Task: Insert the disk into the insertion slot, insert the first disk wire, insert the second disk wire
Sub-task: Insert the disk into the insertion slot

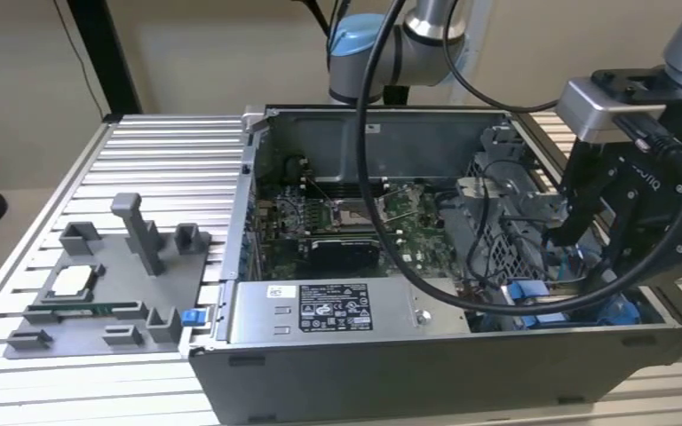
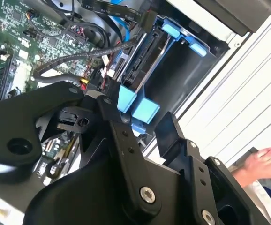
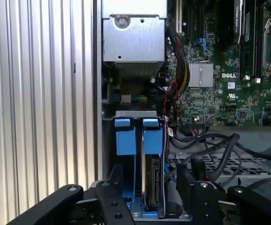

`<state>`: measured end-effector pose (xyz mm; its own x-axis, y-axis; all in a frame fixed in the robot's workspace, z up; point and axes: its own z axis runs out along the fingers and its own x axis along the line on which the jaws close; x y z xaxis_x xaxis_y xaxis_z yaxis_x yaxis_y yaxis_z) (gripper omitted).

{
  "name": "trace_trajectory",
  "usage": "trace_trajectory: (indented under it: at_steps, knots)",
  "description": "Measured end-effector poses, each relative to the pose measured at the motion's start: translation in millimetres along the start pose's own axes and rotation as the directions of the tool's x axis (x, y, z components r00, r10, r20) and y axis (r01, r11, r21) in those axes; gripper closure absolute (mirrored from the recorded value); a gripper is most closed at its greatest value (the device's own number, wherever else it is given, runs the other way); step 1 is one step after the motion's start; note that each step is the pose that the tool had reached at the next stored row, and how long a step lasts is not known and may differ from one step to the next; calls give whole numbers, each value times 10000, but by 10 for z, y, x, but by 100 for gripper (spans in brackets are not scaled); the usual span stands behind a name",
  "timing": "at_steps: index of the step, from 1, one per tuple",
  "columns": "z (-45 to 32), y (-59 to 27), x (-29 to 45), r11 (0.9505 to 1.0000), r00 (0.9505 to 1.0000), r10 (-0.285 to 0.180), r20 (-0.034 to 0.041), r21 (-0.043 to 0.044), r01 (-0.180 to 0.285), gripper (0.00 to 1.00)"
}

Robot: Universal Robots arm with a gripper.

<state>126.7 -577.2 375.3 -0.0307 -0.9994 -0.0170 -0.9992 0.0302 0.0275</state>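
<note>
The gripper (image 1: 572, 238) is hanging inside the open PC case (image 1: 436, 373), at the corner on the exterior view's right, directly over the insertion slot (image 1: 526, 291). The disk (image 3: 152, 187) is sitting on edge down in the slot, with its blue frame (image 3: 126, 140) wrapping it and two blue tabs (image 2: 146, 111) sticking out toward the wrist. The fingers (image 3: 116, 185) are standing wide, straddling the frame. In the first wrist view one finger is sitting right at the frame and a gap is showing on the other side, so the pincer is reading as spread and not clamping. Black cables (image 3: 215, 140) are looping over the perforated metal just beside the slot, and a blue cable (image 2: 121, 28) is running past the disk's far end; can't tell if either is plugged in. The motherboard (image 3: 220, 89) is lying exposed next to the bay. A person's hand (image 2: 267, 161) is resting outside the case, over the slatted table (image 1: 163, 169).
</note>
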Motion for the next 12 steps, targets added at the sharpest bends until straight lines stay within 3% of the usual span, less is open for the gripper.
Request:
trace_trajectory:
  at_steps: [8, 12]
  knots:
    - [-179, 5, -3, 10000, 10000, 1, -1, -37, -1, 0]
    - [-200, 32, -29, 10000, 10000, 0, 0, -36, 0, 0]
